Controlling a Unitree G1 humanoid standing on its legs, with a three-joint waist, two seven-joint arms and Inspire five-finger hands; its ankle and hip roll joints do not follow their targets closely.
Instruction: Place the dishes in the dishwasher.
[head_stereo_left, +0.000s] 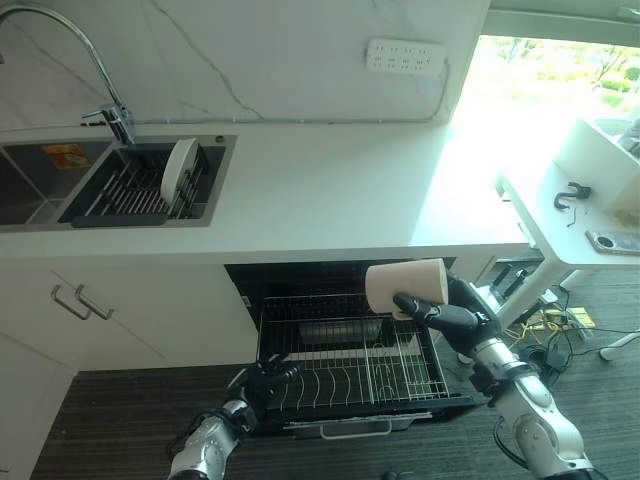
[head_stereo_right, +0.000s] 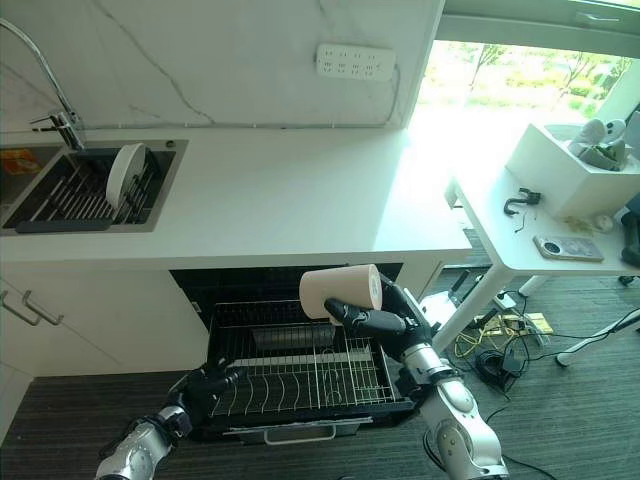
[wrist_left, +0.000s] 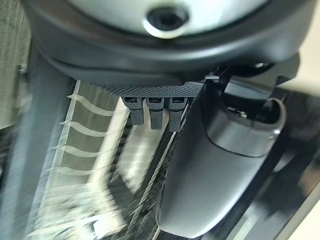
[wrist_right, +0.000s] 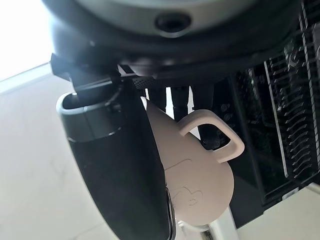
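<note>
You see the right hand (head_stereo_left: 452, 312) curled around a beige mug (head_stereo_left: 405, 284) — held on its side above the dishwasher rack (head_stereo_left: 350, 365). The left hand (head_stereo_left: 262, 382) is at the rack's front-left edge — fingers open.

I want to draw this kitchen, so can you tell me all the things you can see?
Mug: one, cream, held above the dishwasher rack.
Dishwasher rack: one, silver wire, pulled out under the counter.
Plate: one, white, upright in the sink rack.
Tap: one, silver, over the sink.
Power strip: one, white, on the wall.
Phone: one, on the white side table.
Right hand: dark, curled round the mug.
Left hand: dark, at the rack's front corner.
</note>
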